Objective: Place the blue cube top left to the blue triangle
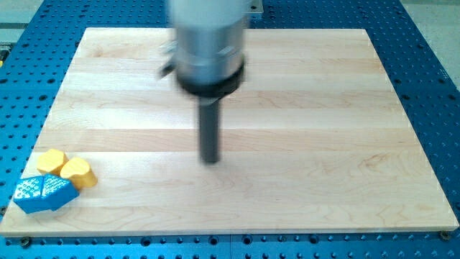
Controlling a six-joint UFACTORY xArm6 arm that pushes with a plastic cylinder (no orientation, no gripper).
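The board (302,93) fills the view, bare but for 1 cluster at its bottom-left corner. The arm (210,43) ends in a plain rod with no jaws to open or shut. My tip (210,160) sits near the centre, well apart from every block. The blue blocks (43,193), cube and triangle not separable here, lie far to the view's left and lower, touching 2 yellow blocks (66,167) above them.

blocks (54,181) crowd board's (323,144) bottom-left corner
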